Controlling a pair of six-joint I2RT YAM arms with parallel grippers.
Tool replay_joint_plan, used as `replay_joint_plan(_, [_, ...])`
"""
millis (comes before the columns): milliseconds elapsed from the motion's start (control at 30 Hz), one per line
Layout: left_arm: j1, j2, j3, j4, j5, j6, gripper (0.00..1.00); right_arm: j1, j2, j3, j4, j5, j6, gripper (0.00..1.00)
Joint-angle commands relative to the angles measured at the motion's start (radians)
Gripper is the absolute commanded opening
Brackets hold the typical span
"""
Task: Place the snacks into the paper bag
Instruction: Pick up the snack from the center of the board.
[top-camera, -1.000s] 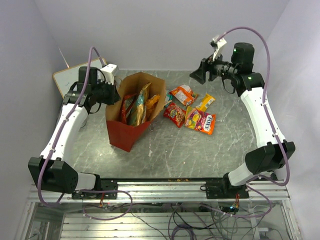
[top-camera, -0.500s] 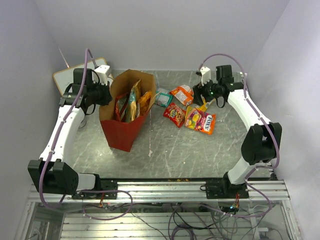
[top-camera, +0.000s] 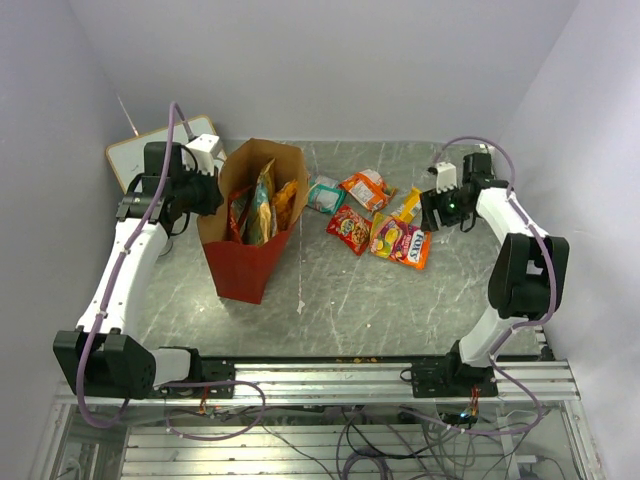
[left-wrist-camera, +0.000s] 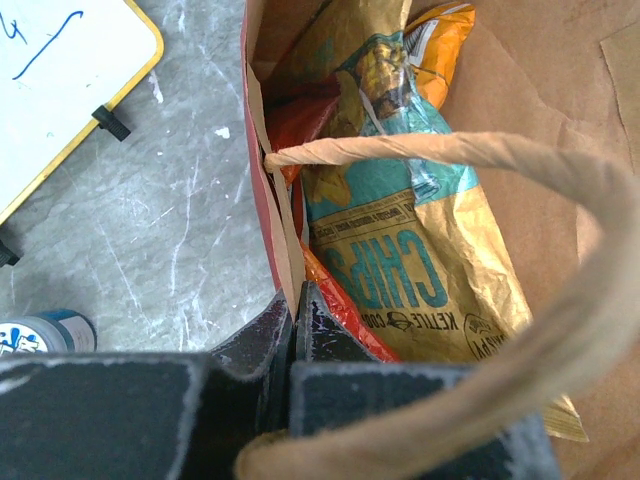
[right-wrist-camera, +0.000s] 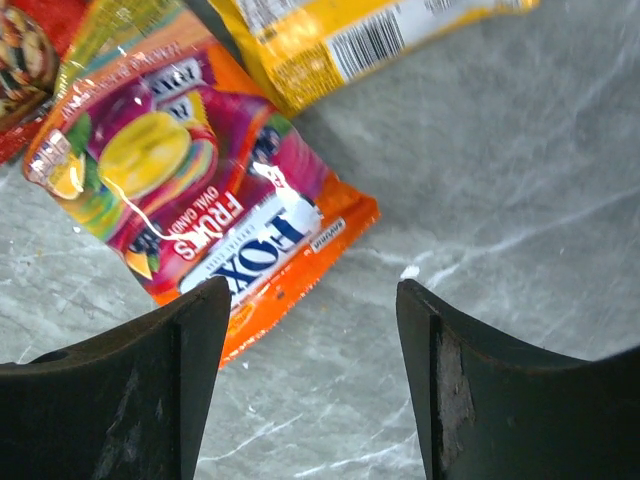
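Observation:
The paper bag (top-camera: 243, 268), red outside and brown inside, stands upright at the left of the table. My left gripper (top-camera: 210, 190) is shut on its left wall (left-wrist-camera: 262, 150), with the jaws pinching the paper at the rim (left-wrist-camera: 295, 300). Inside it stand a tan-gold chip bag (left-wrist-camera: 420, 250) and an orange-red packet (left-wrist-camera: 345, 305). Several snacks lie to the right of the bag: teal (top-camera: 322, 193), orange (top-camera: 367, 187), red (top-camera: 349, 229), yellow (top-camera: 408, 205) and an orange Fox's pack (top-camera: 402, 243). My right gripper (top-camera: 437, 212) hangs open and empty low over bare table (right-wrist-camera: 312, 330), just right of the Fox's pack (right-wrist-camera: 190, 190).
A white writing board (top-camera: 150, 152) leans at the back left, behind my left arm. A small round tin (left-wrist-camera: 40, 332) sits on the table beside the bag. The bag's rope handle (left-wrist-camera: 470, 150) arches across the opening. Walls close in on both sides.
My right arm has come down from high at the back to just above the table, right of the loose snacks. The left gripper has drawn the bag's rim slightly left.

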Motion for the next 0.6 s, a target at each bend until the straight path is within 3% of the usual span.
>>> replay_joint_plan(0, [0.011, -0.014, 0.015, 0.090, 0.057, 0.017, 0.07, -0.047, 0.018, -0.042, -0.002, -0.040, 0.050, 0.67])
replay_joint_plan(300, [0.011, -0.008, 0.008, 0.095, 0.076, 0.016, 0.07, -0.103, 0.105, -0.071, 0.044, -0.128, 0.129, 0.57])
replay_joint_plan(567, [0.011, 0.001, 0.006, 0.096, 0.085, 0.023, 0.07, -0.145, 0.169, -0.068, 0.065, -0.225, 0.148, 0.40])
